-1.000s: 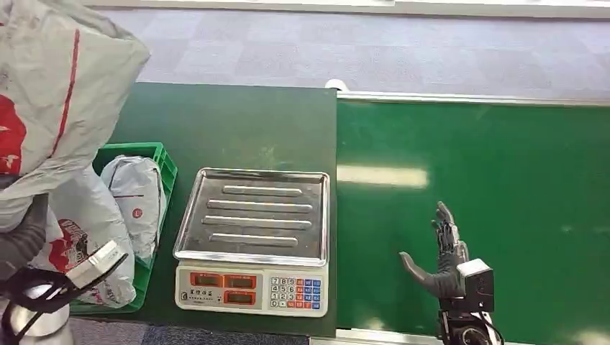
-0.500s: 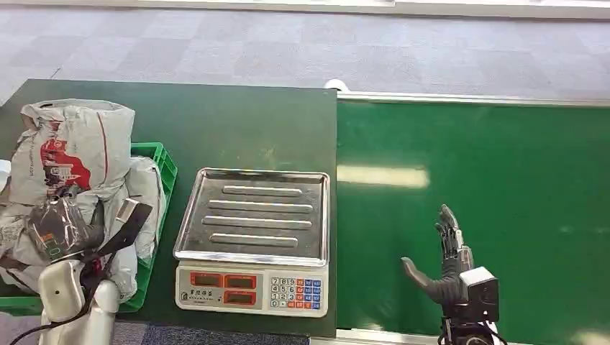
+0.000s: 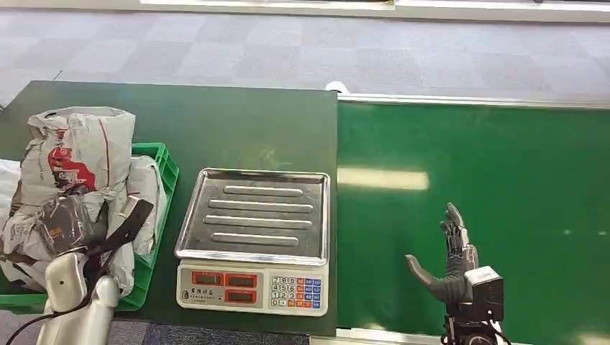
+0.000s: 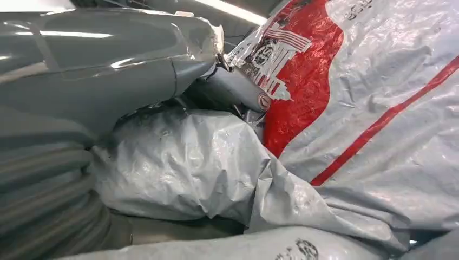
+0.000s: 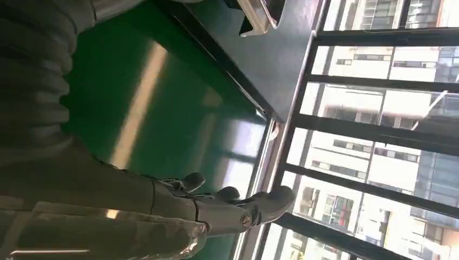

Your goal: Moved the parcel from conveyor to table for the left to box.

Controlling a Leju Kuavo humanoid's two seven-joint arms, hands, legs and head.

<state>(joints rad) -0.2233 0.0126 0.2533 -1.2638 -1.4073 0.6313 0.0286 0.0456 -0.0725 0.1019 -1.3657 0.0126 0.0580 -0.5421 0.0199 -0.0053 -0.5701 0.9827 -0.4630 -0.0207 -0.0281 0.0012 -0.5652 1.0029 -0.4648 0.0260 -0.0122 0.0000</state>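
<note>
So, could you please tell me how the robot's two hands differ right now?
The left hand is down in the green crate, gripping a grey parcel; the right hand holds nothing. The left hand's fingers are curled into the plastic, while the right hand's fingers are spread above the green conveyor. Both are grey.

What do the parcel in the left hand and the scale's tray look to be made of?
Parcel: thin grey plastic film, probably a poly mailer; it crinkles and shines.
Scale tray: bare metal, likely stainless steel; silvery, ribbed, reflective.
Left hand grips the parcel over the green crate.
</note>
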